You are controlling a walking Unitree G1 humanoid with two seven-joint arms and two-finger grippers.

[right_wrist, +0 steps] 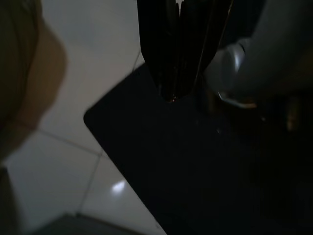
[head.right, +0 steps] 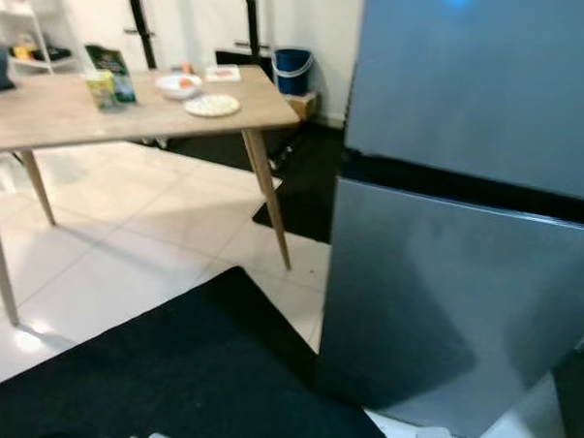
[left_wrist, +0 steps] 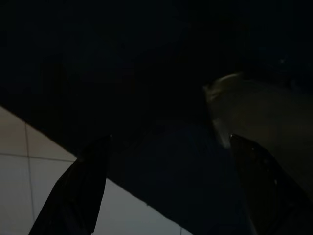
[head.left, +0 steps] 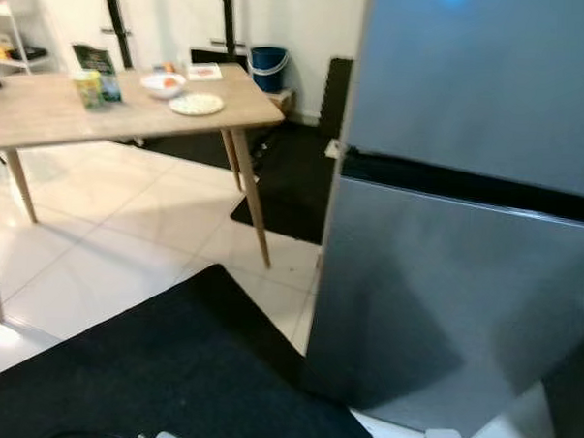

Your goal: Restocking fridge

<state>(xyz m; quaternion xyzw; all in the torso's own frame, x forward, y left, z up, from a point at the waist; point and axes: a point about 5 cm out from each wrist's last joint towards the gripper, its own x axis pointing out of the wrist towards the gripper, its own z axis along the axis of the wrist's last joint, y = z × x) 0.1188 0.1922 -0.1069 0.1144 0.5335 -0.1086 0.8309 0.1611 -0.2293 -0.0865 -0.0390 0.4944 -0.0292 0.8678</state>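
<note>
Right wrist view: right gripper (right_wrist: 175, 93) hangs idle, fingers pressed together, pinching nothing, over the black mat (right_wrist: 205, 161) w/ white tile beside it. Left wrist view is v. dark: left gripper (left_wrist: 166, 186) fingers spread wide apart, empty, also pointing down at mat and tile. Both arms low, likely because nothing is carried yet and the robot is between stations.

Outward: fridge (head.left: 466, 236) stands close on the robot's right, both doors closed, dark seam between upper and lower door; no handle visible. Its near corner sits at the mat (head.left: 179, 369) edge.

Table (head.left: 45, 111) well apart on the left, across open tile. On it: bowl (head.left: 163, 83), plate (head.left: 196, 104), dark green pouch, yellow-green tub — probably the stock to load. Blue bin (head.left: 268, 68) behind, by the wall.

Room: clear floor between table and fridge; table legs and mat edge are the trip points. Door still needs opening.
</note>
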